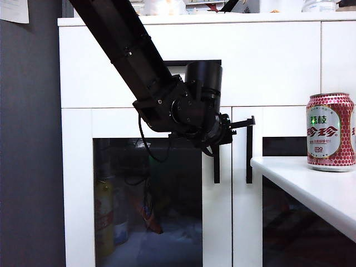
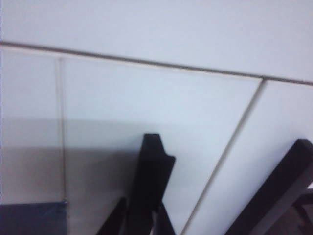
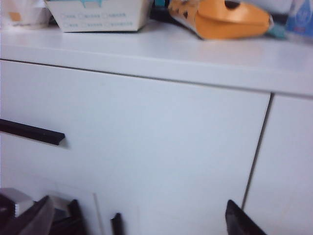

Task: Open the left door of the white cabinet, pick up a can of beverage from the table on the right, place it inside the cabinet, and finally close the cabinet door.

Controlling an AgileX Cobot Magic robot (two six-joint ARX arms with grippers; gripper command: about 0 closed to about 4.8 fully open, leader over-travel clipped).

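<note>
White-framed left door (image 1: 147,194) with dark glass pane sat flush in the large white cabinet (image 1: 267,61), its vertical black bar handle (image 1: 216,164) pinched by the left tool (image 1: 245,123), fingers pressed together at the handle's top. Small red drink can (image 1: 330,131) stood upright on the plain white table (image 1: 311,186) at right, well apart from that arm. Right tool (image 3: 146,218) hung spread wide before the cabinet's drawer front (image 3: 146,137), holding nothing.

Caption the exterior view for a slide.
Left tool shut at the left door handle; can of beverage waits on table.
</note>
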